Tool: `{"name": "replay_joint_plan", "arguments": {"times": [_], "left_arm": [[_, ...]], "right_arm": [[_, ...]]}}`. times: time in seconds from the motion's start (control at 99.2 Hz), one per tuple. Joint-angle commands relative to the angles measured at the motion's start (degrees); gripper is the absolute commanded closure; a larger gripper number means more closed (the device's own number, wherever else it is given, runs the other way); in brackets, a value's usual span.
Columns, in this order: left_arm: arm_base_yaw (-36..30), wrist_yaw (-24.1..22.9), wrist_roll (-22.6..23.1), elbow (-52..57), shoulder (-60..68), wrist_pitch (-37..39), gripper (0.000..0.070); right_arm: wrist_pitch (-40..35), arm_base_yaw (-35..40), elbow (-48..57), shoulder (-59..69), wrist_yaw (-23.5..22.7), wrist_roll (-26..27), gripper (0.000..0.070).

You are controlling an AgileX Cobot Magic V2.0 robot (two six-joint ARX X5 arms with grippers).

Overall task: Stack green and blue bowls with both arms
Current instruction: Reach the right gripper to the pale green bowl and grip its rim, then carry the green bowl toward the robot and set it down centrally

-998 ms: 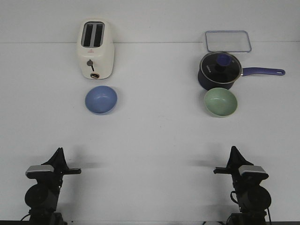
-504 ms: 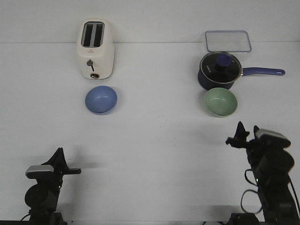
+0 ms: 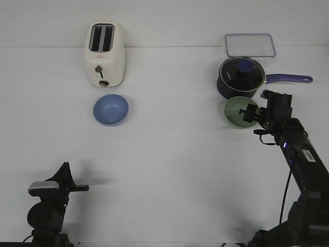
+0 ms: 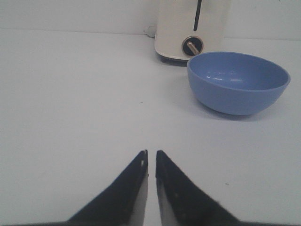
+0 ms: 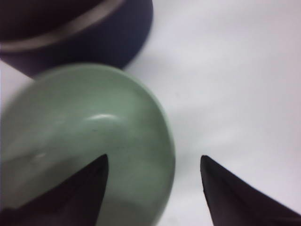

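The blue bowl stands on the table in front of the toaster, and shows in the left wrist view ahead of the fingers. The green bowl stands just in front of the saucepan. My right gripper is open above the green bowl's right rim; in the right wrist view one finger is over the bowl and the other over the table beside it. My left gripper is shut and empty, low at the front left, far from the blue bowl; the left wrist view shows it too.
A cream toaster stands behind the blue bowl. A dark navy saucepan with glass lid and blue handle stands right behind the green bowl. A clear rectangular lid lies at the back right.
My right arm has reached forward from the front right to the green bowl, with its jaws now open over the rim. The left arm and both bowls have not moved.
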Motion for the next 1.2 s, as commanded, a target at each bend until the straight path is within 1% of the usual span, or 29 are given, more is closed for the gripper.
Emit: {"name": "replay_joint_plan", "arguments": {"times": [0.0, 0.081, 0.121, 0.151, 0.222, 0.252, 0.383, 0.484, 0.635, 0.726, 0.857, 1.008, 1.109, 1.19], "left_arm": [[0.1, 0.1, 0.7, -1.0, -0.1, 0.5, 0.0685], [0.1, 0.1, 0.7, -1.0, -0.1, 0.5, 0.0685], [0.1, 0.1, 0.7, -1.0, -0.1, 0.5, 0.0685], [0.1, 0.1, 0.7, -1.0, -0.1, 0.5, 0.0685], [0.1, 0.1, 0.7, -1.0, -0.1, 0.5, 0.0685], [0.1, 0.1, 0.7, -1.0, -0.1, 0.5, 0.0685], [0.1, 0.1, 0.7, -1.0, -0.1, 0.5, 0.0685], [0.1, 0.1, 0.7, -1.0, -0.1, 0.5, 0.0685], [0.1, 0.1, 0.7, -1.0, -0.1, 0.5, 0.0685], [0.1, 0.1, 0.7, -1.0, -0.1, 0.5, 0.0685], [0.1, 0.1, 0.7, -1.0, -0.1, 0.5, 0.0685], [0.1, 0.1, 0.7, -1.0, -0.1, 0.5, 0.0685], [0.1, 0.1, 0.7, -1.0, -0.1, 0.5, 0.0685], [0.1, 0.1, 0.7, -1.0, -0.1, 0.5, 0.0685]], "right_arm": [[1.2, -0.5, 1.5, 3.3, -0.6, -1.0, 0.0289], [2.3, -0.9, 1.5, 5.9, -1.8, -0.9, 0.0297], [2.7, -1.2, 1.5, 7.0, -2.3, -0.8, 0.0342], [2.7, -1.2, 1.5, 7.4, -2.3, -0.8, 0.0411], [2.6, -1.3, 1.5, 7.5, -2.1, -0.8, 0.0627], [2.8, -1.4, 1.5, 7.4, -2.1, -0.9, 0.0699], [2.6, -1.6, 1.5, 4.8, -2.1, -1.0, 0.0700], [0.5, -1.7, 1.5, 0.8, -2.8, -1.5, 0.0700], [-5.3, -1.6, 0.7, -7.6, -7.5, -1.6, 0.0700], [-7.7, 0.5, -2.2, -14.2, -10.9, -1.6, 0.0700], [-9.0, 7.2, -9.2, -24.6, -11.7, -1.2, 0.0700], [-7.5, 20.1, -18.9, -33.2, -11.4, 1.0, 0.0700], [-5.0, 28.4, -24.1, -34.4, -9.9, 4.1, 0.0700], [-3.4, 33.1, -26.9, -34.0, -8.3, 5.8, 0.0700]]}}
